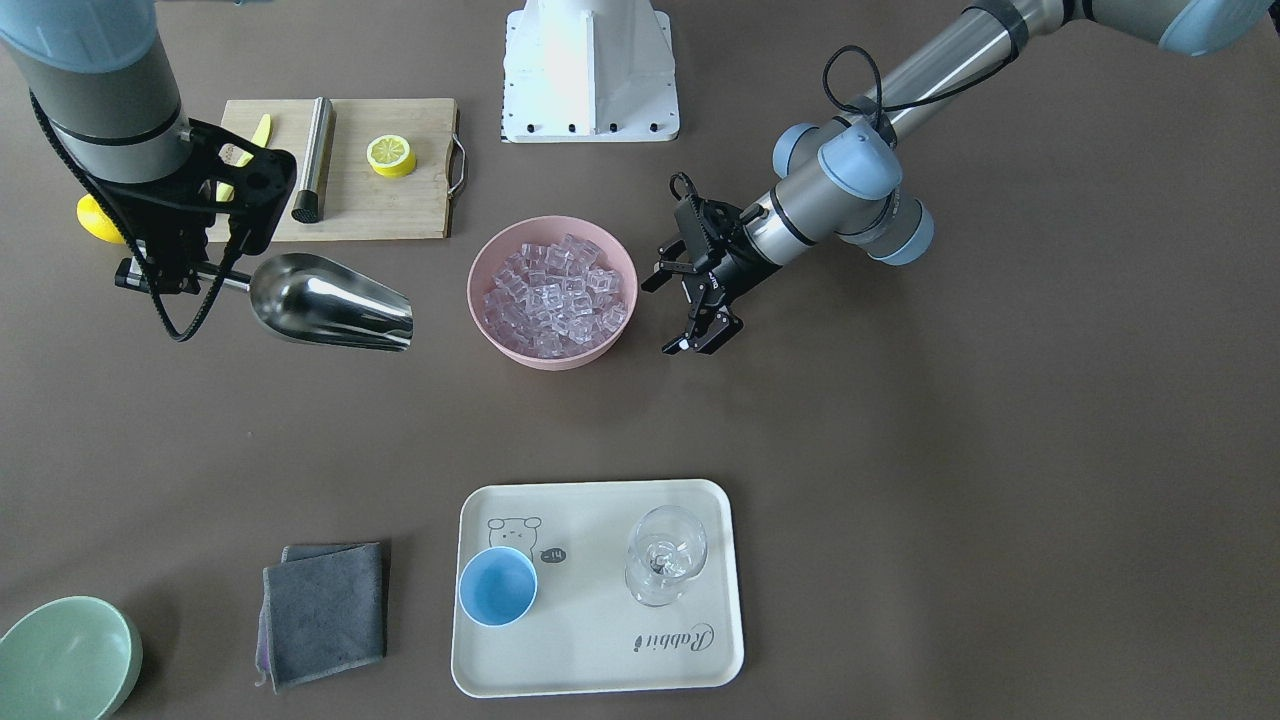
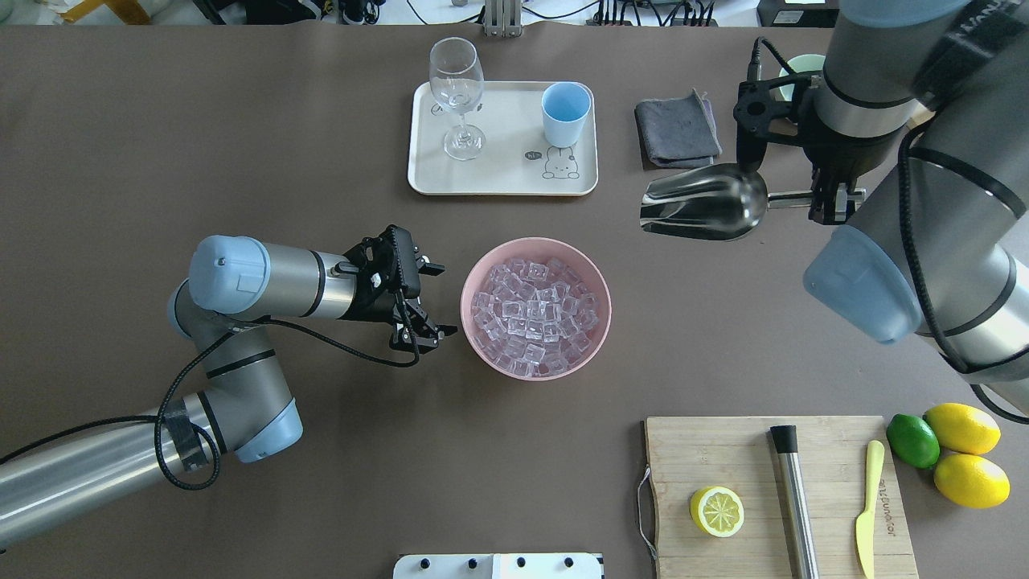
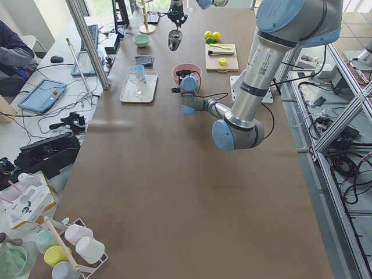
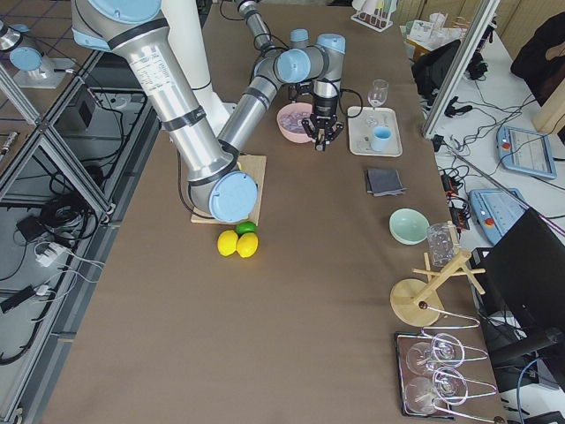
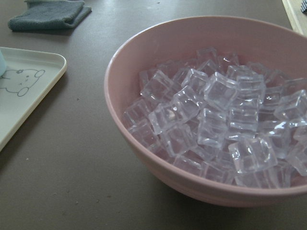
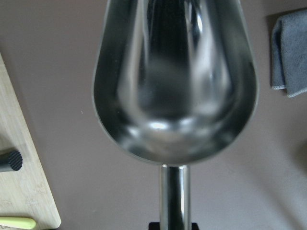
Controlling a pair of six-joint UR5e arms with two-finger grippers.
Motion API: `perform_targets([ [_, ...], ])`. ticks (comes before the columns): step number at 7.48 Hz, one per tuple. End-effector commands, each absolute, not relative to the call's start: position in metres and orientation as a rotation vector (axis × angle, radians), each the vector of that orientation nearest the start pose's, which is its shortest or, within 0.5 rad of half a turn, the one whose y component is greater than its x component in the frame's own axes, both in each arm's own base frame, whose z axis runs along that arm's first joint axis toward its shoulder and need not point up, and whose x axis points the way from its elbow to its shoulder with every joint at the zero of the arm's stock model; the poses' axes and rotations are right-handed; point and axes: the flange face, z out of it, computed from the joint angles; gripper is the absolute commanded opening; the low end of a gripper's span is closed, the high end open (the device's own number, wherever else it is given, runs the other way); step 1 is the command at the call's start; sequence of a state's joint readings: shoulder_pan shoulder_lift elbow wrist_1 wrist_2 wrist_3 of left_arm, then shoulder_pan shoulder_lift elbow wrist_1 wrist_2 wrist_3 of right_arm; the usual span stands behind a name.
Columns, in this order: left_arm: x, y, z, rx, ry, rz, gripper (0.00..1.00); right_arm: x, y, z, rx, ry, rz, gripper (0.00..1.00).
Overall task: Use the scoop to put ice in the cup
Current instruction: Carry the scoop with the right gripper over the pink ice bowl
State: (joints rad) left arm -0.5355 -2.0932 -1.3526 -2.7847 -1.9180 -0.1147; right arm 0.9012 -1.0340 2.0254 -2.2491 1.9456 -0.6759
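Observation:
The ice (image 2: 534, 318) is a heap of clear cubes in a pink bowl (image 2: 470, 281) at the table's middle; it also shows in the left wrist view (image 5: 216, 120). My left gripper (image 2: 440, 299) is open and empty, tilted slantwise down just beside the bowl's rim. My right gripper (image 2: 832, 201) is shut on the handle of the steel scoop (image 2: 707, 205), held above the table to the right of the tray. The scoop's trough is empty in the right wrist view (image 6: 175, 81). The light-blue cup (image 2: 566, 112) stands upright on the cream tray (image 2: 498, 177).
A wine glass (image 2: 457, 96) stands on the tray left of the cup. A grey cloth (image 2: 678, 129) lies beside the tray. A cutting board (image 2: 723, 450) holds a lemon half (image 2: 716, 511), steel rod (image 2: 794, 498) and yellow knife (image 2: 867, 507). Lemons and a lime (image 2: 912, 440) lie beside it. A green bowl (image 1: 65, 660) sits near the cloth.

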Motion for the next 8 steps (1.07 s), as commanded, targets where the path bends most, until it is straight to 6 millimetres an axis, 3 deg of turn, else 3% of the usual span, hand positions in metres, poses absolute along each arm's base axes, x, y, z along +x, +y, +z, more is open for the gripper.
perform_targets([
  [1,0.539,-0.435,0.318,1.166,1.105,0.986,0.98,-0.297,-0.484,0.189,0.208,-0.308,-1.491,0.0],
  [2,0.539,-0.436,0.319,1.165,1.101,0.982,0.98,-0.3,-0.49,0.192,0.153,-0.261,-1.552,0.0],
  [4,0.542,-0.435,0.318,1.151,1.112,0.97,0.98,-0.346,-0.486,0.191,0.049,-0.179,-1.624,0.0],
  [5,0.547,-0.438,0.319,1.144,1.108,0.971,0.98,-0.367,-0.489,0.177,0.042,-0.178,-1.64,0.0],
  [8,0.555,-0.443,0.318,1.138,1.103,0.97,0.98,-0.395,-0.491,0.166,0.017,-0.168,-1.662,0.0],
])
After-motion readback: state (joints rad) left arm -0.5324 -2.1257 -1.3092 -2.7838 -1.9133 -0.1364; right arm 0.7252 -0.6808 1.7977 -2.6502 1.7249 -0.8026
